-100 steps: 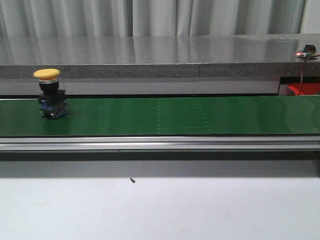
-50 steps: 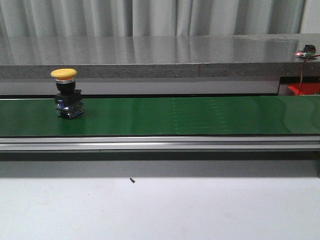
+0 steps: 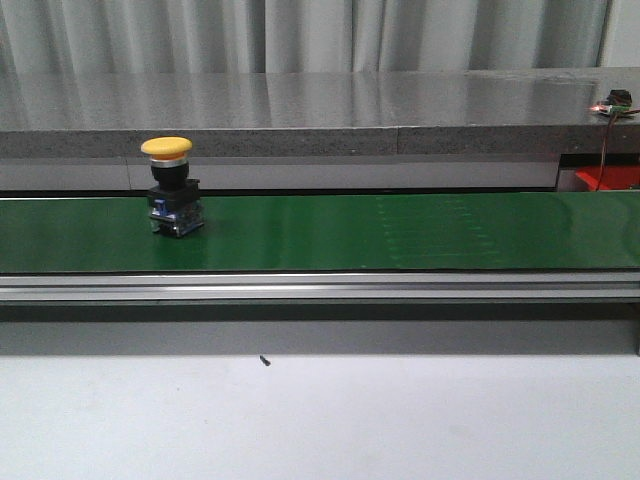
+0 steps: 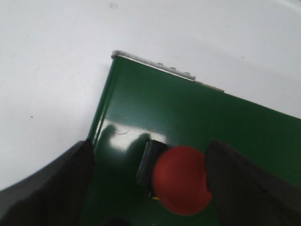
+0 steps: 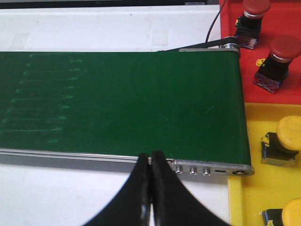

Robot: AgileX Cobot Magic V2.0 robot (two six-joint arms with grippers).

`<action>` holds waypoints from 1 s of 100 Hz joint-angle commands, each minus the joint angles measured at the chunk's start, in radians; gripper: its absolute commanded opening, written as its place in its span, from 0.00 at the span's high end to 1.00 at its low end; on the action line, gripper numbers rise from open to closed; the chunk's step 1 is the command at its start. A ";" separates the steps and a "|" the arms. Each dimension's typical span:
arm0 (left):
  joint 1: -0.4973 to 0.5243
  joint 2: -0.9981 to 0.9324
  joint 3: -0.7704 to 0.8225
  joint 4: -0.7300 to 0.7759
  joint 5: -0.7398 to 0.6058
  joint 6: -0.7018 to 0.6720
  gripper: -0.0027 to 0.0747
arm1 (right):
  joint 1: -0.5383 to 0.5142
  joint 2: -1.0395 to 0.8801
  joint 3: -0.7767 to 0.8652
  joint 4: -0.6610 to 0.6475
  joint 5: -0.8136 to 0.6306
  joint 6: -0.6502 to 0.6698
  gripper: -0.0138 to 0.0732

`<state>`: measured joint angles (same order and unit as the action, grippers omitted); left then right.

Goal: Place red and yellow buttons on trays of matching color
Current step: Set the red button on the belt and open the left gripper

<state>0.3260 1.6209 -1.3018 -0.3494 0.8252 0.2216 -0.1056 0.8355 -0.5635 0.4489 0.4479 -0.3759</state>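
A yellow button (image 3: 168, 185) with a black base stands upright on the green conveyor belt (image 3: 400, 235), left of centre. No gripper shows in the front view. In the left wrist view a red button (image 4: 181, 180) stands on the belt (image 4: 197, 113) near its end, between the fingers of my open left gripper (image 4: 149, 147); its cap lies close against one finger (image 4: 244, 188). My right gripper (image 5: 151, 162) is shut on nothing, over the belt's near rail (image 5: 70, 157). Beside that end of the belt lie a red tray (image 5: 287, 89) and a yellow tray (image 5: 249, 141).
Two red buttons (image 5: 253, 16) (image 5: 278, 55) stand on the red tray, and two yellow buttons (image 5: 284, 137) (image 5: 291, 213) on the yellow tray. A grey counter (image 3: 300, 110) runs behind the belt. White tabletop (image 3: 320, 420) lies in front of it.
The yellow button has travelled to the right along the belt, from the far left toward the centre. Nothing else in the front view has moved.
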 commanded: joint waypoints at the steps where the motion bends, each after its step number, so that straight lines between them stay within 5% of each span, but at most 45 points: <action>1: -0.026 -0.098 -0.022 -0.026 -0.024 0.014 0.41 | 0.000 -0.009 -0.024 0.017 -0.019 -0.007 0.98; 11: -0.076 -0.163 -0.009 -0.026 -0.022 0.014 0.54 | 0.000 -0.009 -0.024 0.017 -0.012 -0.007 0.98; 32: -0.207 -0.293 0.032 -0.019 -0.018 0.014 0.99 | 0.000 -0.009 -0.024 0.017 -0.012 -0.007 0.98; 58: -0.315 -0.430 0.125 -0.019 -0.018 0.014 0.99 | 0.000 -0.009 -0.025 0.010 -0.018 -0.008 0.98; 100: -0.319 -0.681 0.407 -0.013 -0.060 0.040 0.99 | 0.001 0.004 -0.093 -0.002 0.043 -0.008 0.98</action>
<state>0.0148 0.9990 -0.9136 -0.3435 0.8427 0.2600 -0.1056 0.8355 -0.5984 0.4423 0.5286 -0.3759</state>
